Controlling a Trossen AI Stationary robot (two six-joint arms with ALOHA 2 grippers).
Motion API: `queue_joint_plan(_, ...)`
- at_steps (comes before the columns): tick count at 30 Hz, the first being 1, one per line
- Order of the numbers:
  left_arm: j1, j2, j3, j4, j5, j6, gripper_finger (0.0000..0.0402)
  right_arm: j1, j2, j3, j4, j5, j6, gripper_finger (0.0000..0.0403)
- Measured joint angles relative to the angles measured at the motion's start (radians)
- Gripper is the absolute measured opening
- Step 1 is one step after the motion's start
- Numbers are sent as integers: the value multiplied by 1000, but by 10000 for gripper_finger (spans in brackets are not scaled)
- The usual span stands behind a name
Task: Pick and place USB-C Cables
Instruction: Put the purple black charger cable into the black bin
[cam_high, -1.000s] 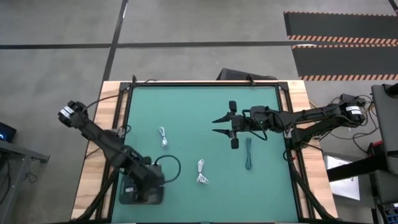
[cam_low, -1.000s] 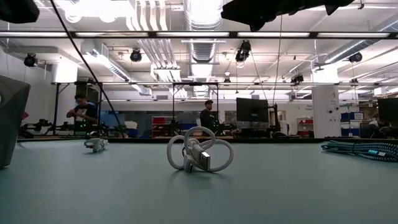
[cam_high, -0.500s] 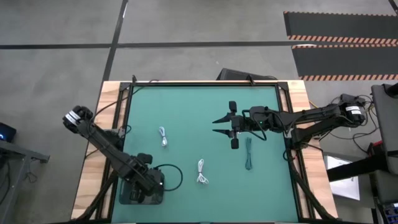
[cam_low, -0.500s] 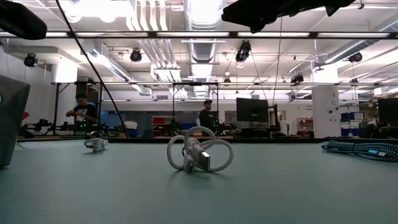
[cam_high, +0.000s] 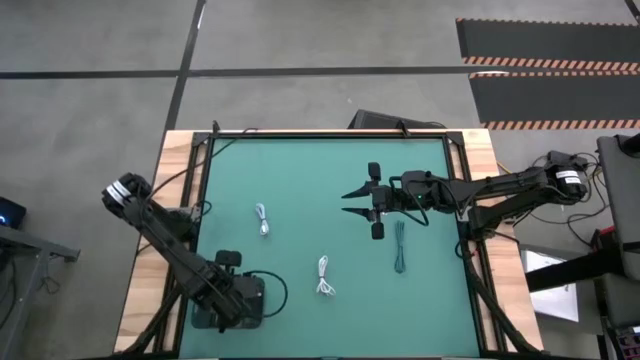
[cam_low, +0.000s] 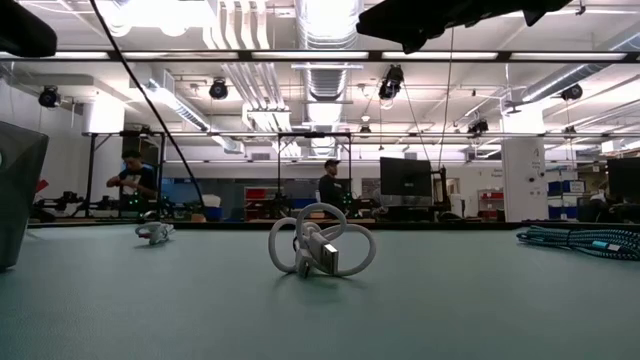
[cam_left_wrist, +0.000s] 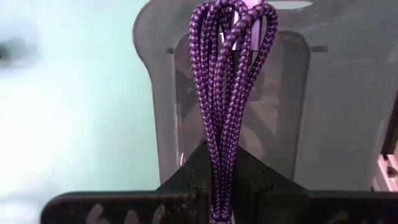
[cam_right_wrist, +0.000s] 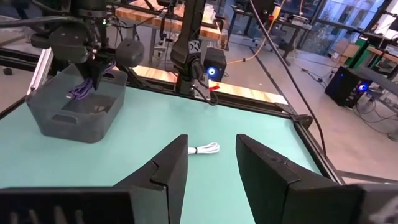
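My left gripper (cam_high: 229, 298) is shut on a dark purple braided cable bundle (cam_left_wrist: 227, 93) over a grey bin (cam_high: 226, 312) at the table's near left corner. It also shows in the right wrist view (cam_right_wrist: 85, 73). My right gripper (cam_high: 350, 201) is open and empty above the middle of the green mat, right of centre. Two white coiled cables lie flat on the mat, one (cam_high: 263, 220) left of centre and one (cam_high: 325, 275) nearer the front edge. A dark braided bundle (cam_high: 400, 246) lies straight, just near-side of my right gripper. My left gripper pinches the purple bundle between its two fingers near one end (cam_left_wrist: 219, 180), several strands together. The fingers point down from above and lie across the bundle. The bundle sticks out at a slant from them, its looped end (cam_left_wrist: 233, 15) down within the bin's opening (cam_right_wrist: 79, 92).
The bin's grey wall (cam_low: 15, 200) stands at the left of the low view. A raised black frame (cam_high: 460, 190) borders the mat. The nearer white cable (cam_low: 320, 245) sits mid-table. People stand in the room far behind (cam_low: 130, 180).
My left gripper has moved a little lower with the purple bundle, staying over the bin. My right gripper has kept still and open.
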Motion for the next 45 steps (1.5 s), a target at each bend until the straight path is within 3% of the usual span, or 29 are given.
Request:
queue_joint_plan(15,-26,59,-3,9,-1,0,10,0,0,0,-13,0,0,128)
queue_joint_plan(45,-43,62,-44,103,-1,-55,13,0,0,0,-15,-1,2,128)
